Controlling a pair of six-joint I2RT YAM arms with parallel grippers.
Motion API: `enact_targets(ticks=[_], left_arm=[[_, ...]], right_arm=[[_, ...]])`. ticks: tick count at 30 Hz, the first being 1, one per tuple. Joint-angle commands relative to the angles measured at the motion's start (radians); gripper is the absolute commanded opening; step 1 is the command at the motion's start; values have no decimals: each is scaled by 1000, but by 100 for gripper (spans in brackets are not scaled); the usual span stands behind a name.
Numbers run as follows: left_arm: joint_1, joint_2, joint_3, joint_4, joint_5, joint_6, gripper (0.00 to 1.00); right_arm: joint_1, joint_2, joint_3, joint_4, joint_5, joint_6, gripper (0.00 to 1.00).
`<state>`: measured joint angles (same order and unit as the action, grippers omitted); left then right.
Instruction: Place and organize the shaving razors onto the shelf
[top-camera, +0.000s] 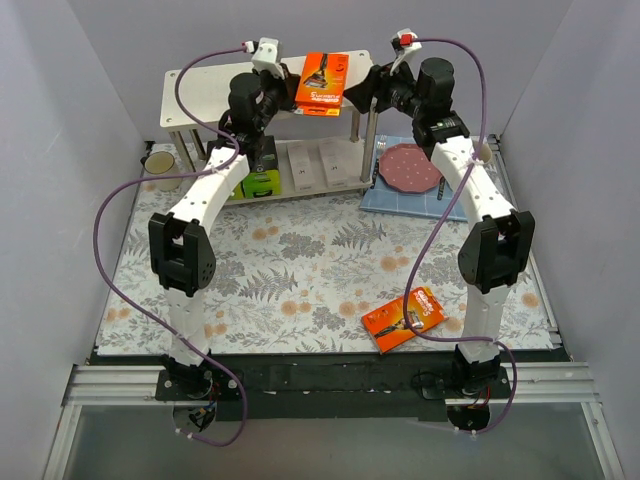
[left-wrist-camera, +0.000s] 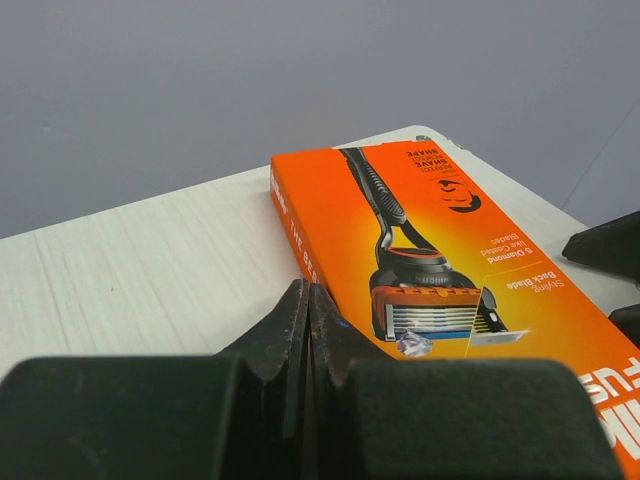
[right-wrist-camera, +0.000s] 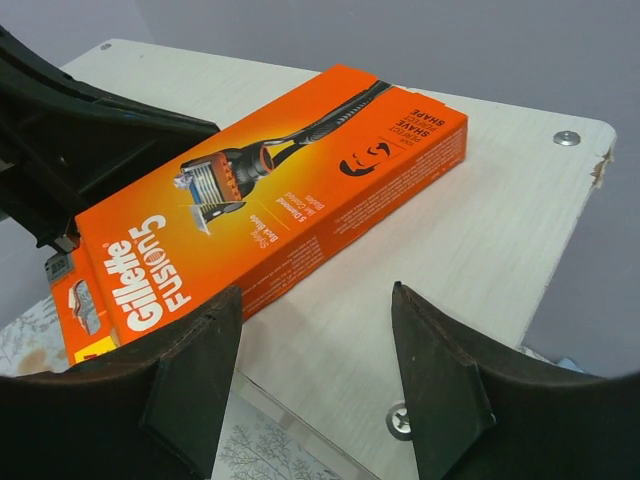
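We read "Gillette FUSION5" in white at the near end of the orange pack (right-wrist-camera: 270, 200) on the shelf (right-wrist-camera: 480, 230). Small white lines beside its pictured razor say "5 Diamond like Coated Blades" and "Styling Back Blade". Black print at its far end includes "SHAVE" and "SHAPE". The lettering on the second orange pack (top-camera: 403, 318), near right, is too small for us to read.

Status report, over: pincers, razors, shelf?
Left pincer shut, right pincer open. One orange pack flat on shelf top, between them. Second orange pack on the table. No obstruction seen.
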<state>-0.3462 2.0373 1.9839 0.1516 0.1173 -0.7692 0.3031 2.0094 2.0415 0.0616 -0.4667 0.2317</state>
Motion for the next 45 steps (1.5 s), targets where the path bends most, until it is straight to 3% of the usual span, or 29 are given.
enact_targets(ticks=[1,11,27,45], left_arm=[[-30,24,33,-12,-5,1,0],[-53,21,0,8,-28,10,0],[-89,118,101,20,-139,65,0],[-140,-32,-111,51,-252,120,0]], right_arm=[[-2,-6,29,-9,39,-40,70],[-9,52,106,-14,86,-54,73],[-9,155,192,1,117,-61,77],[-6,195,230,14,132,-69,78]])
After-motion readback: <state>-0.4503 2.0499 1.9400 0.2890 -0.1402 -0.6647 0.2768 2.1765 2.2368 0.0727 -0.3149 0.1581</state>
